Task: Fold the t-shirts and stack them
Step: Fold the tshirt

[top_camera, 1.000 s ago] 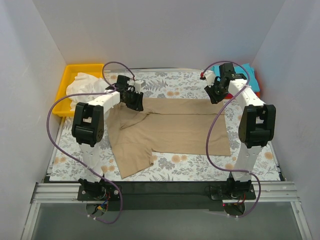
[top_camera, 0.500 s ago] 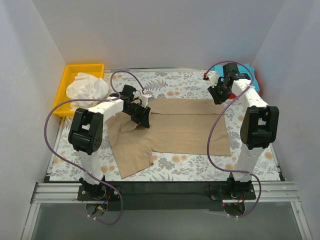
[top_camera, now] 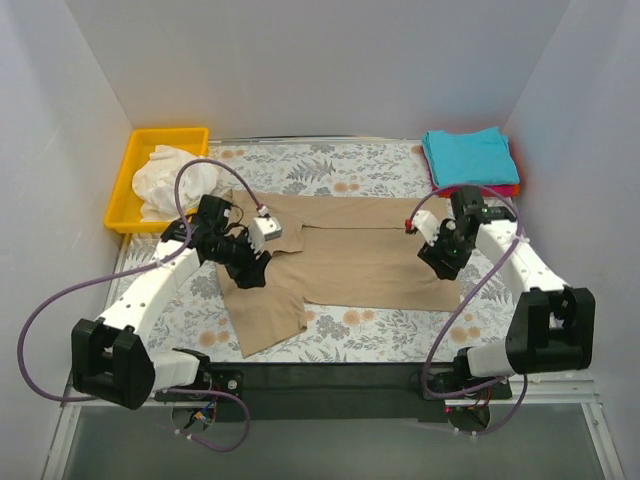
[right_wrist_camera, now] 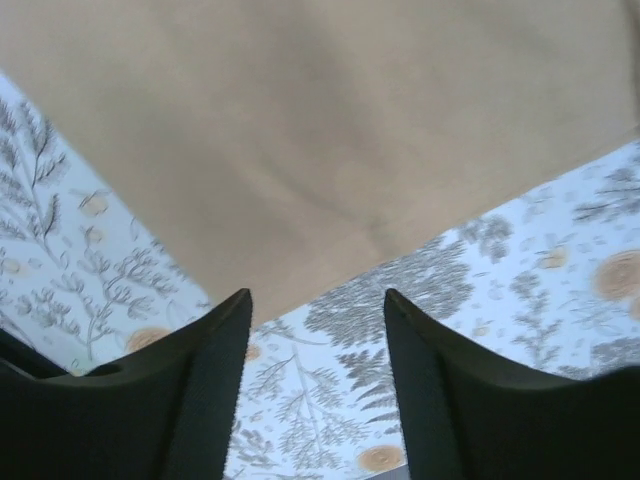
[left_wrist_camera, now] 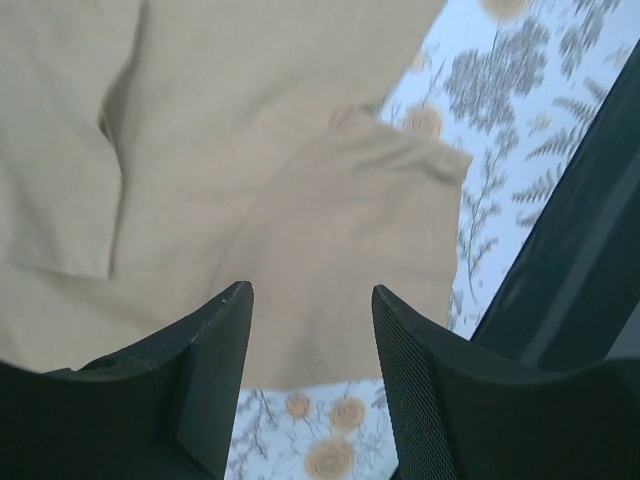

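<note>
Evidently the folding of the tan t-shirt (top_camera: 350, 250) is the step in hand. It lies with its far side already folded in over the middle, on the printed cloth (top_camera: 350, 335) that covers the worktop, collar end to the left and hem to the right, with its near sleeve (top_camera: 268, 322) sticking out toward the arm bases. The left tool (top_camera: 246, 265) hovers over the collar-and-shoulder area. Its wrist view shows the left tool's fingers (left_wrist_camera: 215, 340) parted, with only shirt fabric and that sleeve below and nothing between them. The right tool (top_camera: 441, 257) hangs over the hem end, also open and empty, and its wrist view looks down on the shirt's edge against the printed cloth. Of the other shirts, the teal t-shirt (top_camera: 468, 156) sits folded in the far right corner on a red-pink t-shirt (top_camera: 517, 186), of which only a sliver shows. The white t-shirt (top_camera: 165, 177) lies crumpled in the yellow bin (top_camera: 165, 137). The next move probably calls for both tools to drop onto the near edge, the left at the sleeve or shoulder and the right at the hem corner. Each should pinch a single layer cleanly, then both should lift and carry across together so the fold lands straight without dragging the cloth beneath.
</note>
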